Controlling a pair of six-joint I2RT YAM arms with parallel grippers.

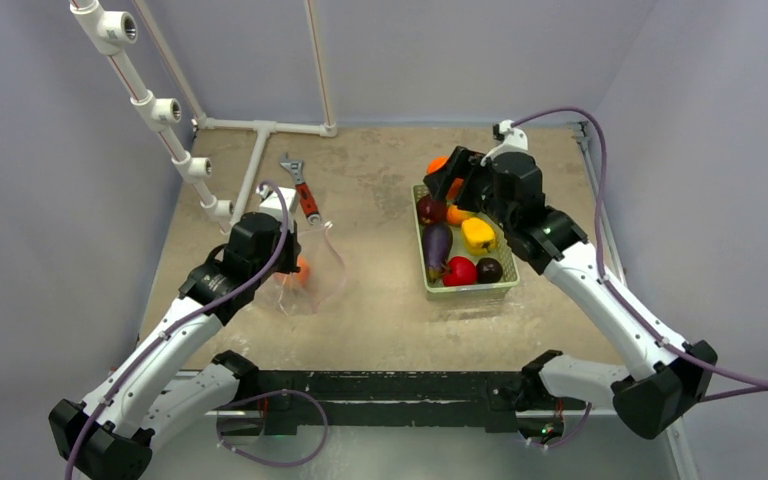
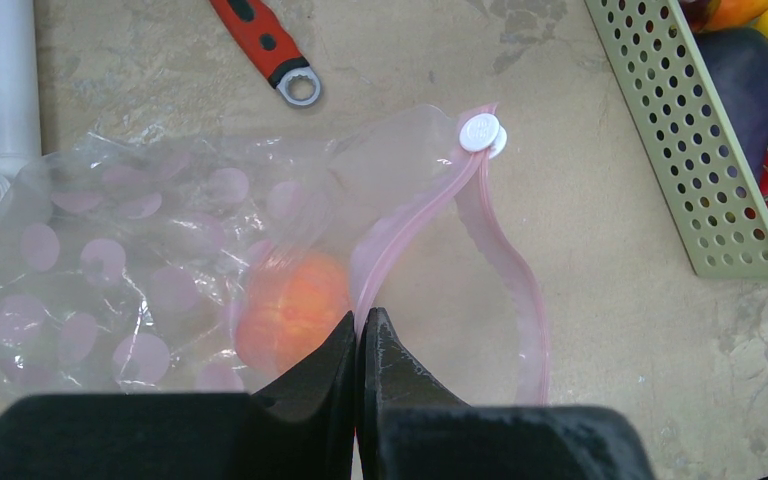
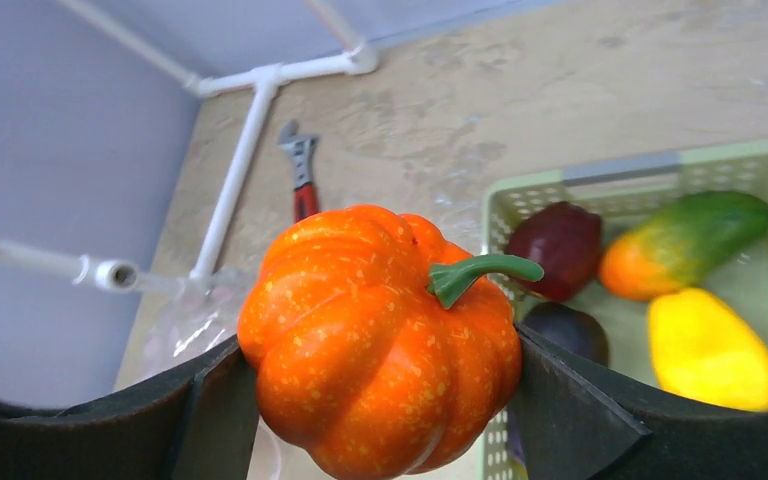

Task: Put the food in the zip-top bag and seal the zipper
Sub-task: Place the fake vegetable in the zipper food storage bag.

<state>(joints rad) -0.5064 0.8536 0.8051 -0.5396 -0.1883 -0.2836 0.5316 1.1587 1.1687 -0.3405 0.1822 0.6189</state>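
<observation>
The left arm reaches over the table's left side, its left gripper [image 2: 360, 330] clenched on the zipper [image 2: 520, 280] of the zip-top bag [image 2: 110, 220]. The right arm stretches to the basket's [image 1: 465, 290] far end, and the right gripper [image 3: 380, 395] grasps the pumpkin [image 3: 380, 330]. The left wrist view shows the bag's mouth gaping.

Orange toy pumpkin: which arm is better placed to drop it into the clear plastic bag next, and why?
Right. The right gripper grips the orange toy pumpkin beside the pale green mesh basket. The left gripper is shut on the pink zipper strip of the clear plastic bag, holding its mouth open.
</observation>
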